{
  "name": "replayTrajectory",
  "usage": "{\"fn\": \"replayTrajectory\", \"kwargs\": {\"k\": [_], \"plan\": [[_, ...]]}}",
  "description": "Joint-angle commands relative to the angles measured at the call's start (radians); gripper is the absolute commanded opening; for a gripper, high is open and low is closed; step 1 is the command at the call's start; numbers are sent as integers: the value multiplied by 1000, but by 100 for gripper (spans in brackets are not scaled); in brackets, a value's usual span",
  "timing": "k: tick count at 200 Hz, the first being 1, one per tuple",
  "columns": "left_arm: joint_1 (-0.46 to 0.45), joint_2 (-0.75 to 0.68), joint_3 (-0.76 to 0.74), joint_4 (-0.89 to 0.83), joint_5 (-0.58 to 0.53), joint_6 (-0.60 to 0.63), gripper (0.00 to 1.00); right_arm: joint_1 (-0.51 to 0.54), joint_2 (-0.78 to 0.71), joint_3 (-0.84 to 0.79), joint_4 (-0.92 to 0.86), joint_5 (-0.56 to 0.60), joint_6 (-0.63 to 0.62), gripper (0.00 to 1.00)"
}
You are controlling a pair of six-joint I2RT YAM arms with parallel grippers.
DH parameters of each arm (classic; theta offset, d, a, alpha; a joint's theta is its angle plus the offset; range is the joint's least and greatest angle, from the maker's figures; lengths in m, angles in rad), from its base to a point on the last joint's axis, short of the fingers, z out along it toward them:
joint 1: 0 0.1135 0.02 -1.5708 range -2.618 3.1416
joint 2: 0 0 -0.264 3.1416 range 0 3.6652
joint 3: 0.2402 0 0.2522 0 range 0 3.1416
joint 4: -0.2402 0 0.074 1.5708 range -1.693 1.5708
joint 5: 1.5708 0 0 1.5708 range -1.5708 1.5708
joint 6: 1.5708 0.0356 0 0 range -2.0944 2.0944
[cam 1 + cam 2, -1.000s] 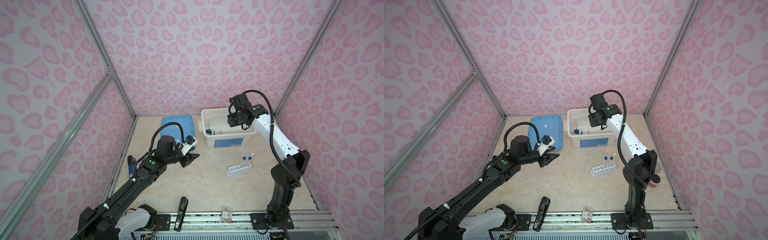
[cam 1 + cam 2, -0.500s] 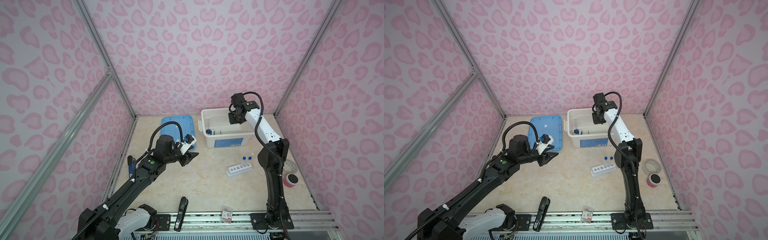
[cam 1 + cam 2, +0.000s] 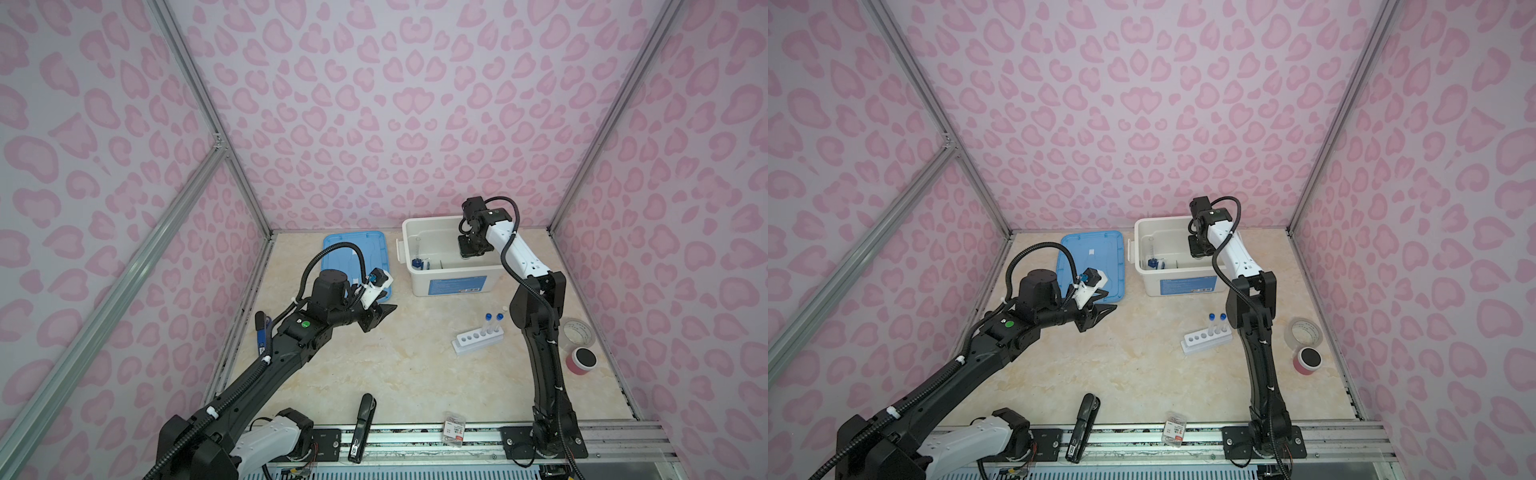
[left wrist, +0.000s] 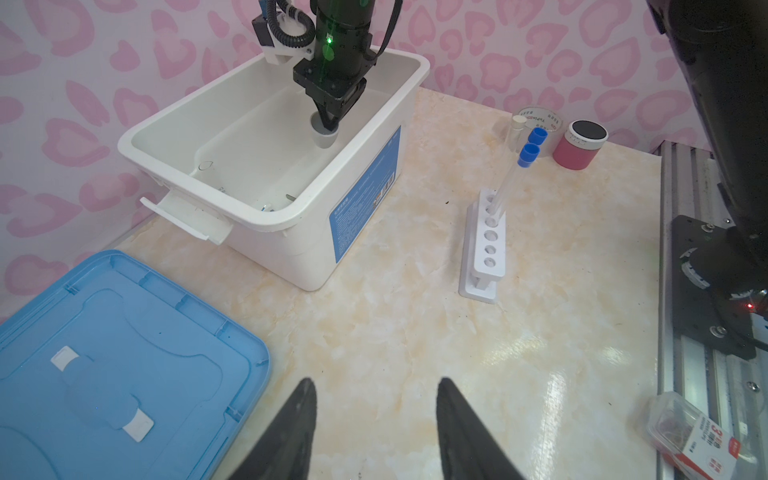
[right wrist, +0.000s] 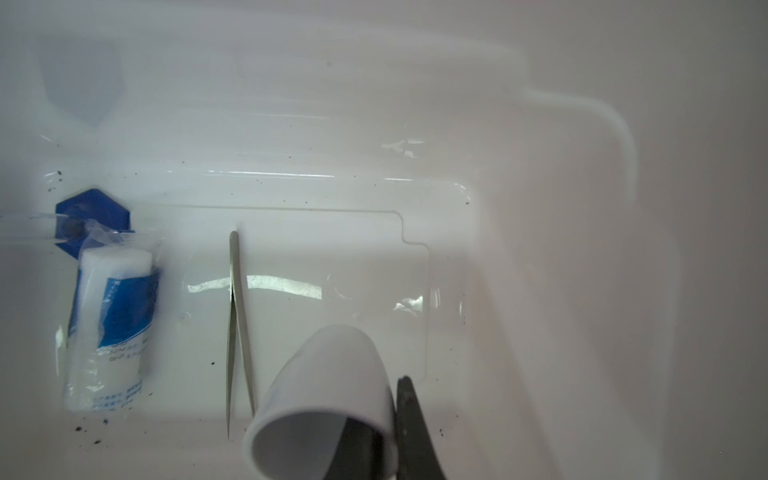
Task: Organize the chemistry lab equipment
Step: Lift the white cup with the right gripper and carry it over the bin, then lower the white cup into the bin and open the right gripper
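Both arms read mostly black from my station. The left arm (image 3: 291, 345) carries a ribbed black cable (image 3: 239, 390), a white shell (image 3: 266, 440) near its base and a green round mark (image 3: 306, 324), button or sticker, I cannot tell at this range. The right arm (image 3: 540, 374) has a white forearm (image 3: 513, 249). The left gripper (image 4: 374, 386) shows black tapered fingers (image 4: 299, 424).
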Motion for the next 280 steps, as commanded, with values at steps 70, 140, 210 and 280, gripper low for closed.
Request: {"fn": "replayTrajectory", "kwargs": {"k": [70,140,210,280], "plan": [[2,-4,7,-12,-21,-4,49,-18,62,-20,44,-21,0,7],[5,9,7,-9,-21,-4,49,-18,101,-9,54,-26,-2,7],[10,21,11,-11,-17,-9,49,-18,139,6,56,-27,-4,8],[13,29,19,-12,-16,-12,49,-19,157,12,63,-34,-5,10]]}}
